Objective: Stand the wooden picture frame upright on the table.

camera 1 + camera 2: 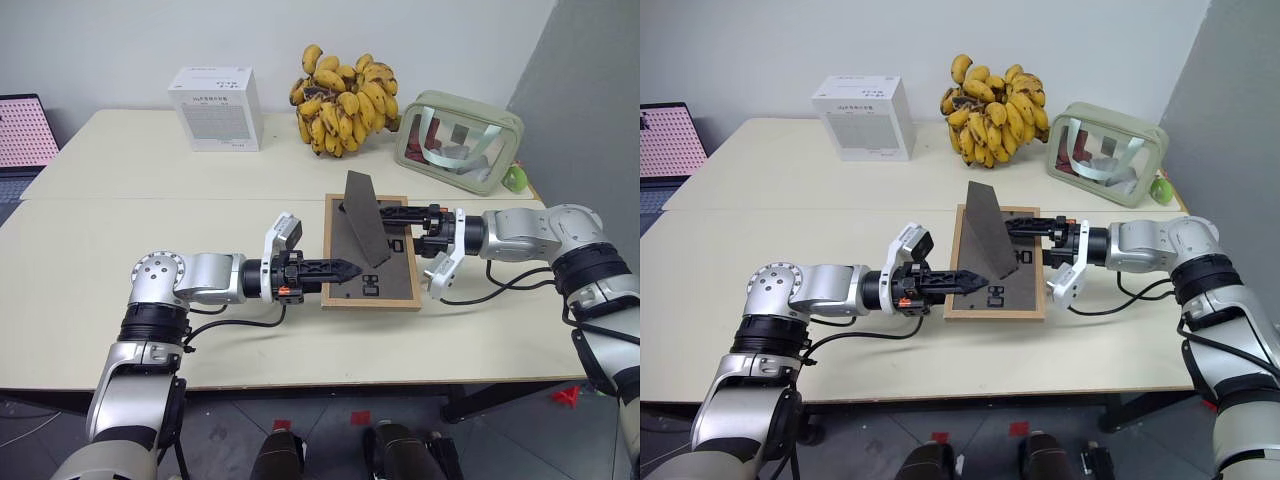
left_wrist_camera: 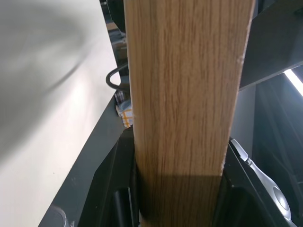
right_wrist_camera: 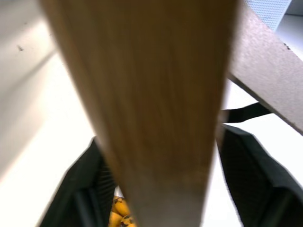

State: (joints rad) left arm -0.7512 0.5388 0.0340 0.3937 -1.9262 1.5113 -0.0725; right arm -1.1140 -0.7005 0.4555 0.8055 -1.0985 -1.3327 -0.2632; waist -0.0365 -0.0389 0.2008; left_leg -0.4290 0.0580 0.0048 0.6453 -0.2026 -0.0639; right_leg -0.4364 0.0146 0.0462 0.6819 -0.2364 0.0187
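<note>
Left end effector [image 1: 335, 268]: reaches in from the robot's left, level, fingers clenched on the near-left edge of the wooden picture frame [image 1: 372, 285]; in the left wrist view the light-wood rail sits between both fingers [image 2: 120, 189].
Wooden picture frame: face down, dark grey back up, at the middle of the worktop [image 1: 150, 250], just on the near side of its seam; long axis runs from near to far, short sides toward the robot and away from it.
Easel stand [image 1: 364, 218]: swung up off the back, hinged at its near end, rising as a dark wedge.
Right end effector [image 1: 392, 214]: comes in from the robot's right at the frame's far-right edge; the rail lies between its fingers [image 3: 251, 175], but I cannot tell whether they are pressing on it.
Far edge: white box [image 1: 216, 108], bunch of bananas [image 1: 344, 98], green pouch [image 1: 458, 138].
</note>
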